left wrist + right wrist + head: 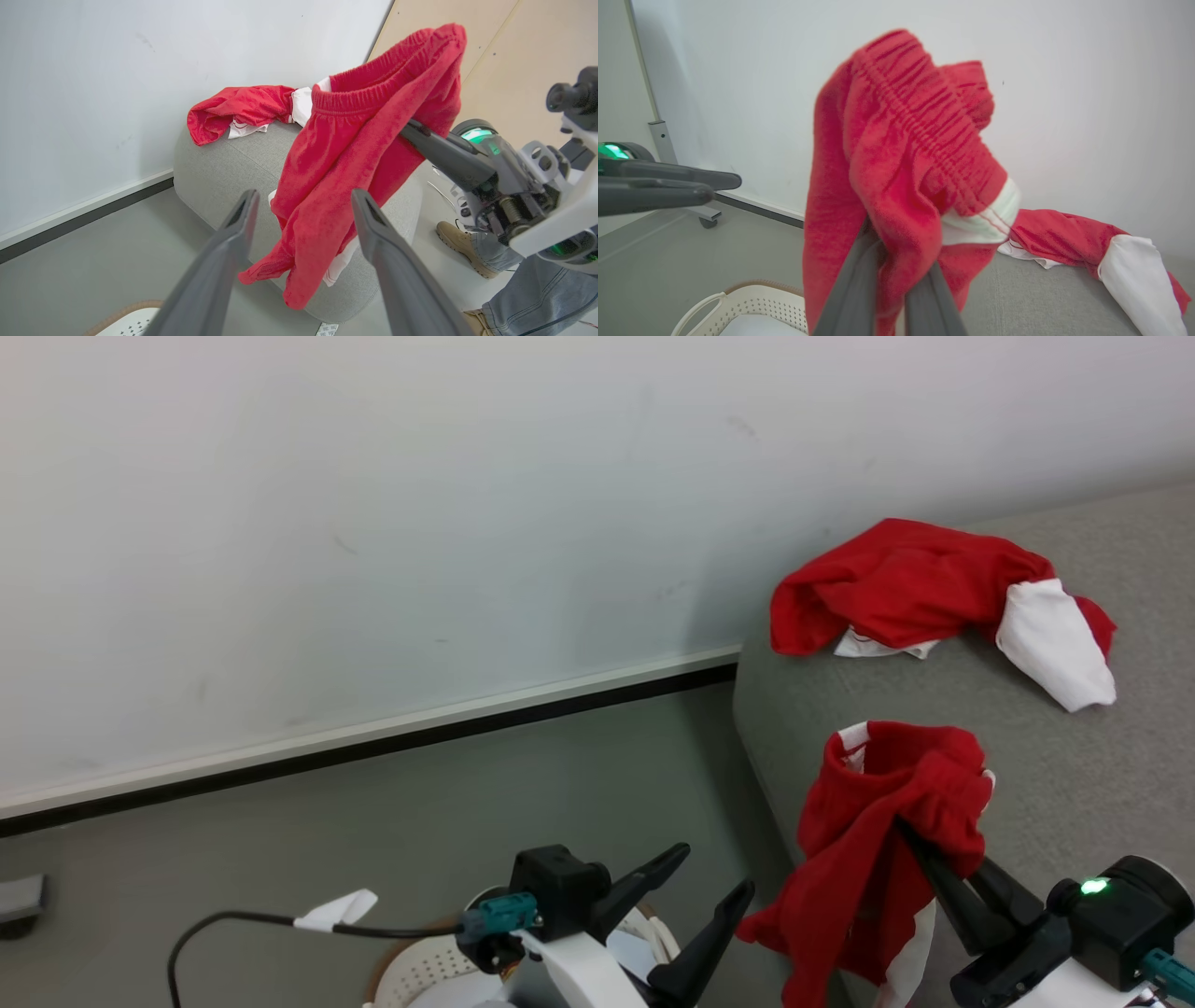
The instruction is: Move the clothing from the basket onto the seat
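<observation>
My right gripper (920,845) is shut on a piece of red clothing (878,840) near its elastic waistband. The garment hangs above the rounded corner of the grey seat (1074,775), its legs dangling down past the edge. The right wrist view shows the cloth (901,154) bunched over my right gripper (896,252). Another red and white garment (915,583) lies crumpled further back on the seat. My left gripper (717,868) stands open and empty, just left of the hanging cloth and above the white basket (420,975).
A white wall with a dark baseboard (373,742) runs behind, above grey floor (280,840). A pale sheet (752,324) lies in the basket (756,298). A person's tan shoe (462,242) and jeans leg (537,289) stand beyond the seat (219,172).
</observation>
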